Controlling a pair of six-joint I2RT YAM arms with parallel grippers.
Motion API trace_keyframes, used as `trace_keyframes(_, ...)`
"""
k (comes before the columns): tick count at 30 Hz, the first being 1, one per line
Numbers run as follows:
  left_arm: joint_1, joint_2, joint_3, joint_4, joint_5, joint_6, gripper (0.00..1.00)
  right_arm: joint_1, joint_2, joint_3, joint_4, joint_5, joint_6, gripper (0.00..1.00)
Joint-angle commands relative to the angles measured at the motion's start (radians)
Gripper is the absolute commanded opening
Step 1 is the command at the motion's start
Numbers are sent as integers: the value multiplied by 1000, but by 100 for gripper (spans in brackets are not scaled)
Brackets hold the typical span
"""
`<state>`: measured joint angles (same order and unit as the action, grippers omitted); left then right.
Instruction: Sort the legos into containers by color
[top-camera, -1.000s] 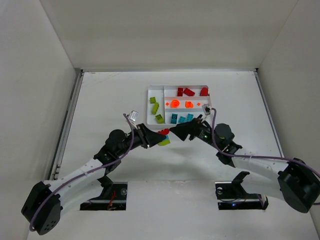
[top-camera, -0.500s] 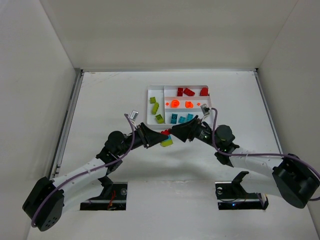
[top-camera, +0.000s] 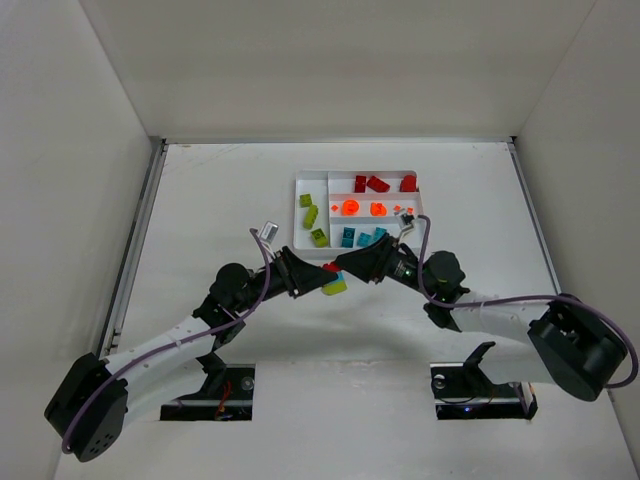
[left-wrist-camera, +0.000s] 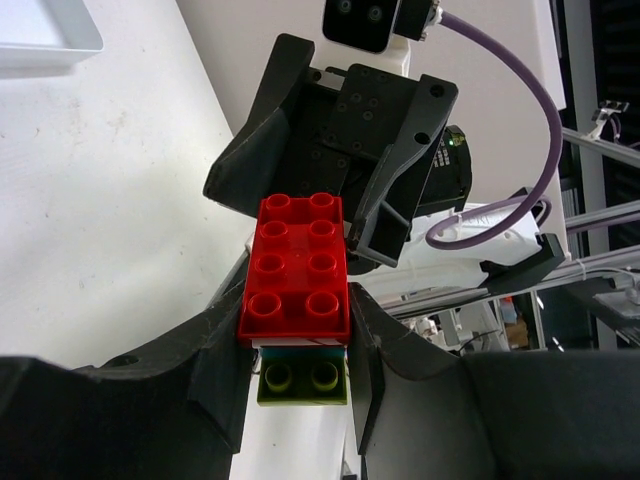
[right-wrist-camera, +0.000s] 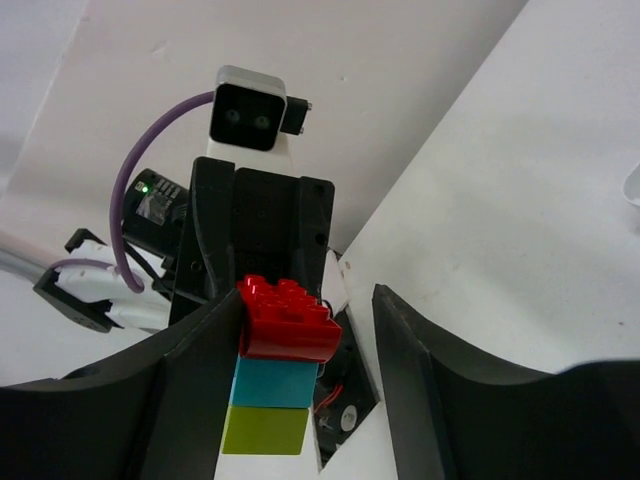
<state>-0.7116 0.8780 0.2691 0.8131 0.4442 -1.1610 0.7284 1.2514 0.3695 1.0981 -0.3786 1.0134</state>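
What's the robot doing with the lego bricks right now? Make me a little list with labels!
left gripper: shut on a stack of three bricks
stack order: red brick at one end, teal brick in the middle, lime green brick at the other end
right gripper: open, straddling the red brick, with a gap on one side
tray: holds sorted legos, one colour per section
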Motion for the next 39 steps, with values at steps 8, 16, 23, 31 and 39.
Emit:
trace_keyframes(8,4,-10,-10,93,7,21,24,15,78,16,203,-52,86,55)
trace_keyframes(16,4,-2,-14,86,-25,38,25,25,92,14,221,-39,97,40)
trace_keyframes(23,5,9,-30,81,-62,41,44,24,51,12,158,27,70,35)
trace_keyframes(31,7,16,-31,69,-73,49,52,36,33,40,37,125,-22,35)
trace_keyframes(39,-10,19,-36,69,-90,57,52,38,8,46,20,181,-47,35)
